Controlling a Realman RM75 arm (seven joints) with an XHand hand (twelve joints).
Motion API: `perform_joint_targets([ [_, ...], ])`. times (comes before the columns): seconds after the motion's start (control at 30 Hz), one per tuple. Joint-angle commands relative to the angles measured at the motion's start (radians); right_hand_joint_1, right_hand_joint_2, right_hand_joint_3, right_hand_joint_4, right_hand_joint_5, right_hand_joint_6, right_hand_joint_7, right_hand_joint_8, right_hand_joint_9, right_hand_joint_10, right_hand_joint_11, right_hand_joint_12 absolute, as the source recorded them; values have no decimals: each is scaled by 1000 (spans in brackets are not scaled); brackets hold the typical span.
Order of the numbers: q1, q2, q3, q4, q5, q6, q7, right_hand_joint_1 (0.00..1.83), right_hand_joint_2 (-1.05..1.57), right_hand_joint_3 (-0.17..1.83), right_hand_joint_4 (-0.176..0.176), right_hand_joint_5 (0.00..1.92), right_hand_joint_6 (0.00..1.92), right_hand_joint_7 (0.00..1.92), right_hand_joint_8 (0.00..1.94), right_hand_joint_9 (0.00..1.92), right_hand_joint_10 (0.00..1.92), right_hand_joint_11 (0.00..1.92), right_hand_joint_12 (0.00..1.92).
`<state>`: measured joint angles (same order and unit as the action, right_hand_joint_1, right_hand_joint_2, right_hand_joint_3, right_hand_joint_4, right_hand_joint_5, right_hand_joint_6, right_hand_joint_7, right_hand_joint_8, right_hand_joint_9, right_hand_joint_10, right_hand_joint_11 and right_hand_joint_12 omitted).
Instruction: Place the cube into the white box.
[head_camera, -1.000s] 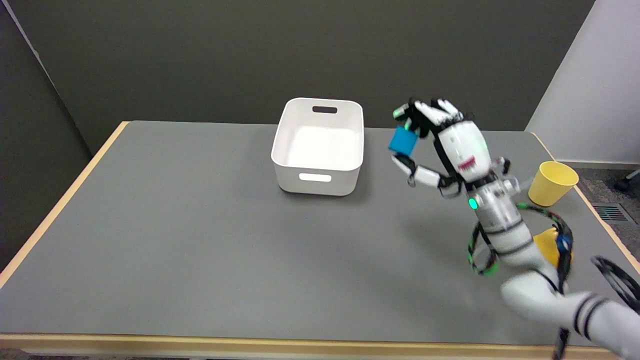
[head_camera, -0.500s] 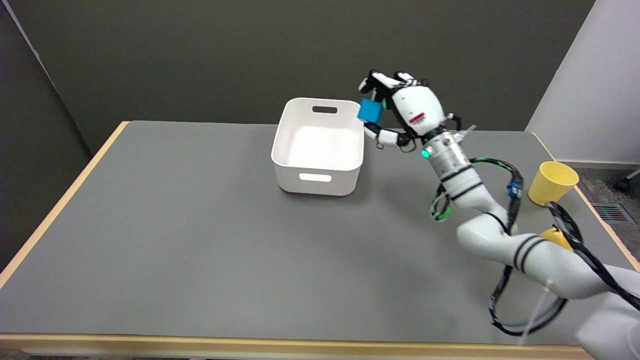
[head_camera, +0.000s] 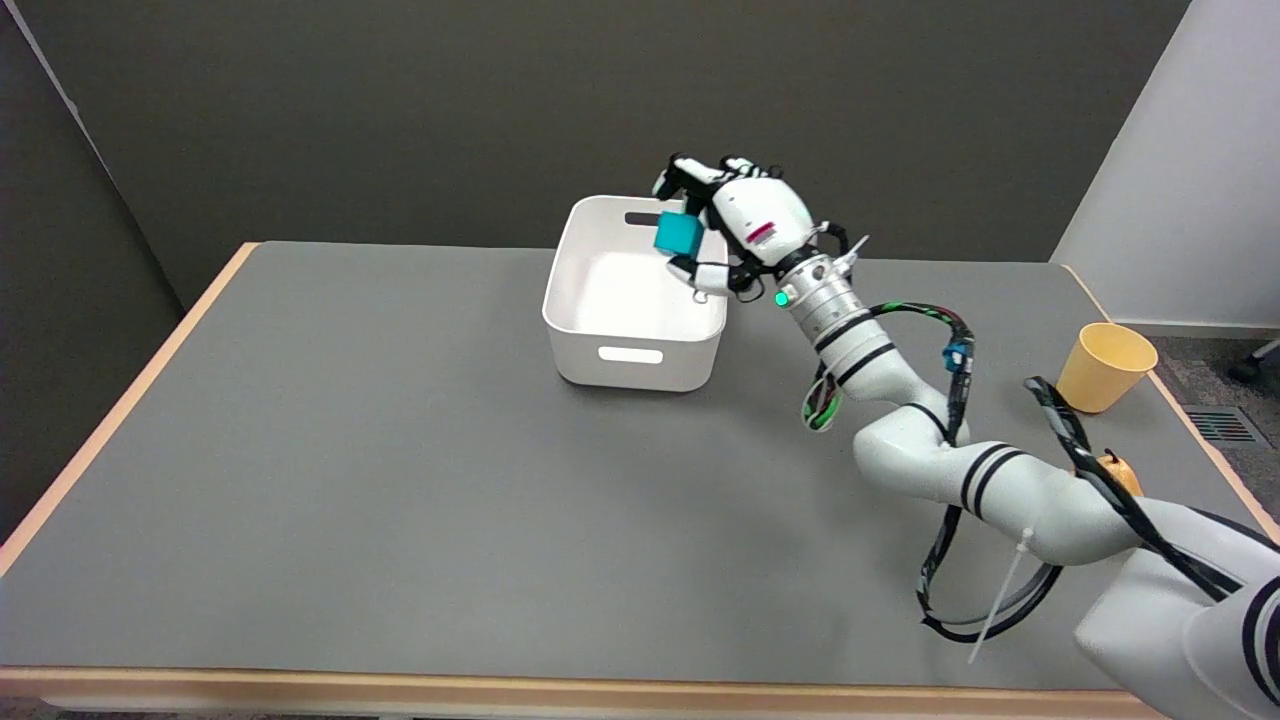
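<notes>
We see a grey table (head_camera: 400, 480) with a pale wood edge, set against a dark wall, with a lighter wall at the far right. Nearest to us, the right arm (head_camera: 1000, 490) reaches in from the lower right, white with black bands and dark cables looping beside it. A small orange object (head_camera: 1112, 470) shows just behind the arm, mostly hidden. Farther back, near the table's right edge, stands 1 yellow cup (head_camera: 1105, 366), well apart from everything else. Toward the middle of the far side sits the white box (head_camera: 632, 335), open at the top, with a handle slot in its near wall and another in its far wall. The right hand (head_camera: 735, 225) hangs over the box's right far corner, grasping the cube (head_camera: 678, 234) between its fingers and thumb. The blue cube is in the air above the box's inside, clear of its floor.
</notes>
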<state>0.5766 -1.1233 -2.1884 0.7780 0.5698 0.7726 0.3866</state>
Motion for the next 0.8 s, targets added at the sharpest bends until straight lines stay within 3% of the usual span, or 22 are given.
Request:
perform_joint_targets([
  [0.03,-1,-78,-66,31,-5,-60,3,1487,876,723,86,361,1106,730,1600,723,1655,334,1449],
  [0.27,-42,-68,-51,64,6,-62,39,1487,875,722,87,364,1104,732,1595,725,1653,333,1445],
  [0.3,-49,-66,-42,68,6,-72,70,1359,843,774,90,340,965,705,1422,660,1490,273,1376],
  [0.37,-52,-60,-41,65,-1,-75,134,900,719,947,97,238,476,551,754,384,875,62,1121],
  [0.43,-52,-57,-45,62,-2,-75,158,716,622,954,91,122,317,233,279,109,470,-1,947],
  [0.47,-57,-56,-44,63,-2,-75,158,623,562,950,75,56,206,71,108,33,166,-1,772],
  [0.5,-60,-56,-42,66,-2,-75,158,566,539,945,68,26,154,-1,25,-1,27,-1,691],
  [0.7,-83,-46,-34,89,-2,-57,158,465,536,918,76,16,145,-1,-1,-1,-1,-1,647],
  [0.8,-116,-17,-20,134,-2,0,158,448,526,898,74,19,162,-1,-1,-1,-1,-1,389],
])
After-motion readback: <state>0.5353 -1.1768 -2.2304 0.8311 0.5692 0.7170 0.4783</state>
